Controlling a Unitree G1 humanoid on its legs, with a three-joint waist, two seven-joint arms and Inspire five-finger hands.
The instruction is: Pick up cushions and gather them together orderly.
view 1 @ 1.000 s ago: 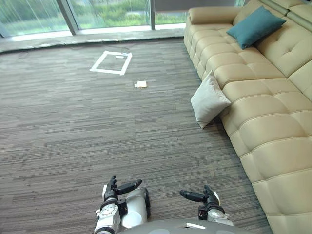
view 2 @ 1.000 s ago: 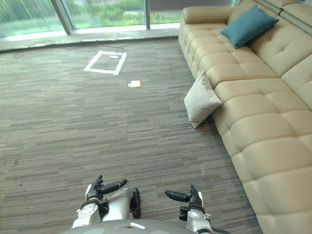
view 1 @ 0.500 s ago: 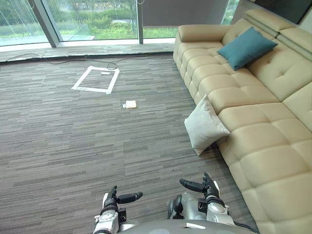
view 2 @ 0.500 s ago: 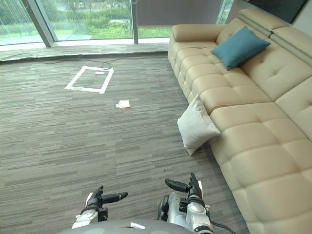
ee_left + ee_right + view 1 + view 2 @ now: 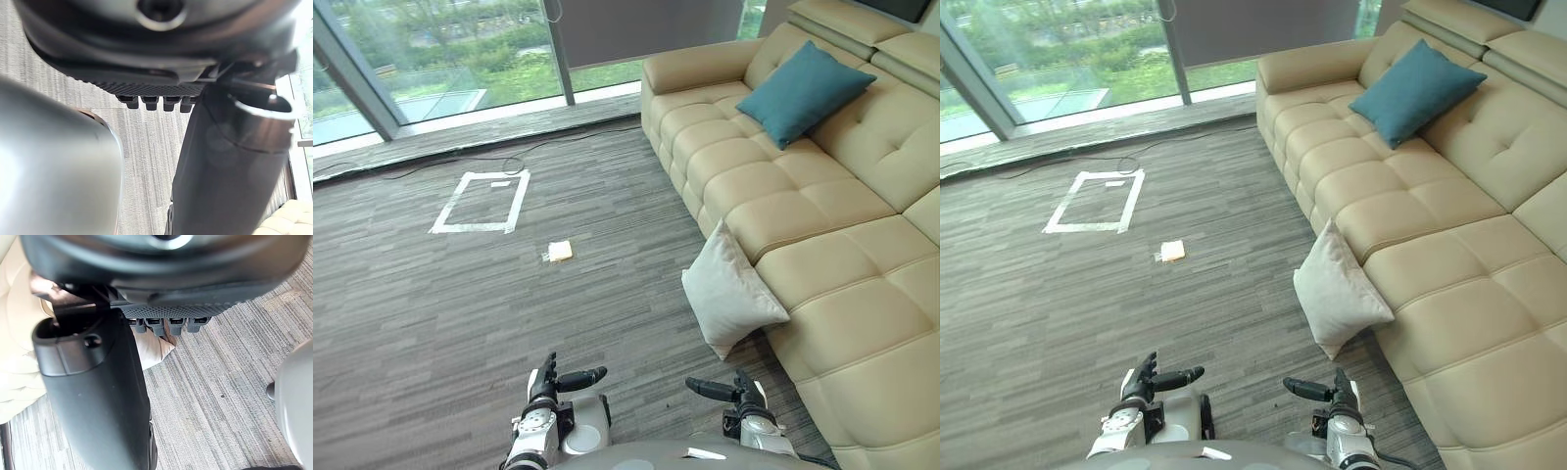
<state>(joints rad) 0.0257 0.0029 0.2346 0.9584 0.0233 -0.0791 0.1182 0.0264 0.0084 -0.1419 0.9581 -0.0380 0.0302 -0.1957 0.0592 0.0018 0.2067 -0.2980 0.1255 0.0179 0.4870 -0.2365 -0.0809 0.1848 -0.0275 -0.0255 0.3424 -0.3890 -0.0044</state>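
Note:
A pale grey cushion (image 5: 731, 292) stands on the carpet, leaning against the front of the beige sofa (image 5: 822, 196). A teal cushion (image 5: 803, 88) rests against the sofa's backrest further along. My left hand (image 5: 548, 385) and right hand (image 5: 740, 396) hang low at the near edge of the eye views, both open and holding nothing. The right hand is a short way in front of the pale cushion, apart from it. A corner of that cushion (image 5: 155, 348) shows past the right hand's fingers (image 5: 166, 325). Past the left hand's fingers (image 5: 156, 102) lies bare carpet.
A white tape rectangle (image 5: 480, 201) marks the carpet to the far left, with a small pale object (image 5: 558, 252) lying near it. Tall windows (image 5: 431, 49) run along the far side, and a cable (image 5: 509, 162) lies before them. Open carpet spreads left of the sofa.
The whole view has shifted, so the camera moved; the sofa and pale cushion now look nearer. Both hands stay low and open.

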